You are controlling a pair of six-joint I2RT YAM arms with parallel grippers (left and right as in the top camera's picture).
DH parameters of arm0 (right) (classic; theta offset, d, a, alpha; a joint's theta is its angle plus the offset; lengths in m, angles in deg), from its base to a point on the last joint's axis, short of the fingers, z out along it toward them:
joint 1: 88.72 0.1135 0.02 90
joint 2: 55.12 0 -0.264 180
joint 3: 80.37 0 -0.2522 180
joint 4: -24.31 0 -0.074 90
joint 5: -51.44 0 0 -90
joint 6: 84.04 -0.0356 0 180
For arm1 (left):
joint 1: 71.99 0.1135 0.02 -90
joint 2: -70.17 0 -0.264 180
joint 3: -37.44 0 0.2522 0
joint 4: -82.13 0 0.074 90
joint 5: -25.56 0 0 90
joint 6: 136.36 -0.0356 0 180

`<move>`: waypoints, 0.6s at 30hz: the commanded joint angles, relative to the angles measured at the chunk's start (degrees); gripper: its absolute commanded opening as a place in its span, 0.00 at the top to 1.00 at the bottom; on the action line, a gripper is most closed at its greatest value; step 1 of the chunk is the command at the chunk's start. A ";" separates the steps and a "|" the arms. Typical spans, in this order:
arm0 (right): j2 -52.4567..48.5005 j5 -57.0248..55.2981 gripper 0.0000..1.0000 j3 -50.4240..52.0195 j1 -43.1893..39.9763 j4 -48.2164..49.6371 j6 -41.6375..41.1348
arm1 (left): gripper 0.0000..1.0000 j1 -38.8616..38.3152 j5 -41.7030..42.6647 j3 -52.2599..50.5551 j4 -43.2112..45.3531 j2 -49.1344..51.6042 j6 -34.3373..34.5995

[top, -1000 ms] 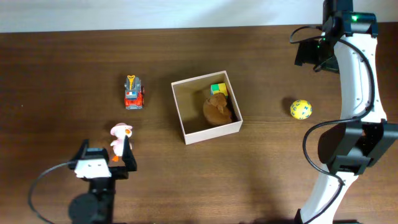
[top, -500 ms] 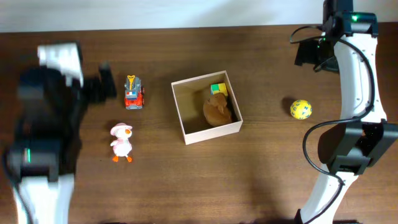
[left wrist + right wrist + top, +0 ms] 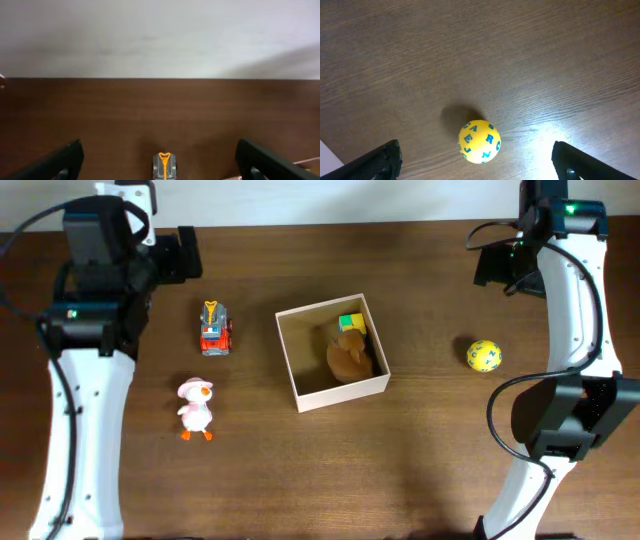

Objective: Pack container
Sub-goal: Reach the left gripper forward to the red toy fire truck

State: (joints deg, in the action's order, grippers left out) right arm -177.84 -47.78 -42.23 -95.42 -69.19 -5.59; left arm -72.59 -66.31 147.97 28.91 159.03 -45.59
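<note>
L arm (image 3: 85, 380) swung from by duck (image 3: 194, 408) to desk (image 3: 420, 470) far-L, behind truck (image 3: 215, 328); L jaws wide open, empty | R arm (image 3: 575, 300) unmoved, R jaws open, empty, facing ball (image 3: 483, 356) | box (image 3: 340, 393) mid-desk, 2 toys in, 3 out | truck prob next

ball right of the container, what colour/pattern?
Yellow ball with blue letters printed over it; clearest in the right wrist view.

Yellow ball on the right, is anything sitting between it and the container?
Nothing visible does. Only bare table lies between the yellow ball and the near wall of the container.
</note>
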 commanded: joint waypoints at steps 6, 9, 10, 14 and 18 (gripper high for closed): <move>0.85 -0.92 0.01 -0.72 0.20 0.00 0.17 | 0.05 0.24 1.07 1.25 -0.02 10.78 -1.68; 0.85 -0.92 0.01 -0.72 0.20 0.00 0.17 | 0.17 0.24 1.07 1.25 -0.02 14.86 -1.68; 0.85 -0.90 0.01 -0.72 0.20 0.00 0.17 | 0.23 0.24 1.07 1.25 -0.04 16.02 -1.68; 0.85 -0.92 0.01 -0.72 0.20 0.00 0.17 | 0.31 0.24 1.07 1.25 -0.04 20.57 -1.68; 0.85 -0.90 0.01 -0.72 0.20 0.00 0.17 | 0.31 0.24 1.07 1.25 0.00 23.85 -1.68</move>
State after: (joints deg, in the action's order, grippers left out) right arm -177.84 -47.78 -42.23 -95.42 -69.19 -5.61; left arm -72.59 -65.92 148.32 28.74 181.28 -46.81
